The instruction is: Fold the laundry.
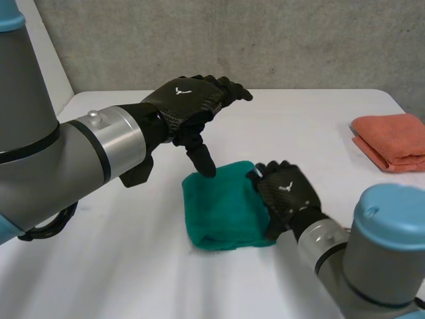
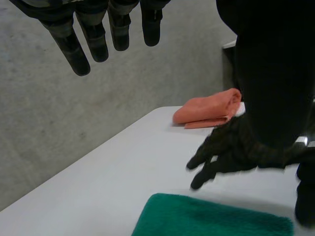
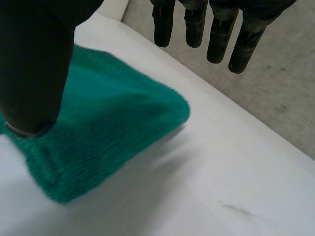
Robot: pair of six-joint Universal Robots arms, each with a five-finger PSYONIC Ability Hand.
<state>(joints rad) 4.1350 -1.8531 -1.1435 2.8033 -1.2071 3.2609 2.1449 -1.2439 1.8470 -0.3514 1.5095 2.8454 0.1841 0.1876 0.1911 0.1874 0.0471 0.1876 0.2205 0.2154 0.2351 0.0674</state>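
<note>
Left hand (image 1: 189, 103) — fingers straight, released, thumb pointing down over the far left corner of the green towel (image 1: 222, 209), which lies folded mid-way across the white table (image 1: 133, 266). Right hand (image 1: 289, 193) — fingers straight, grasping nothing, at the towel's right edge. Orange towel (image 1: 392, 139): folded, well apart, far right.

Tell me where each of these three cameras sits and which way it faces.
Head view: behind the arms, looking down at table, green towel, left hand, right hand.
Left wrist view: on the left wrist, facing the orange towel past its own hand.
Right wrist view: on the right wrist, looking down at the green towel past its own hand.
All three share the green towel.
</note>
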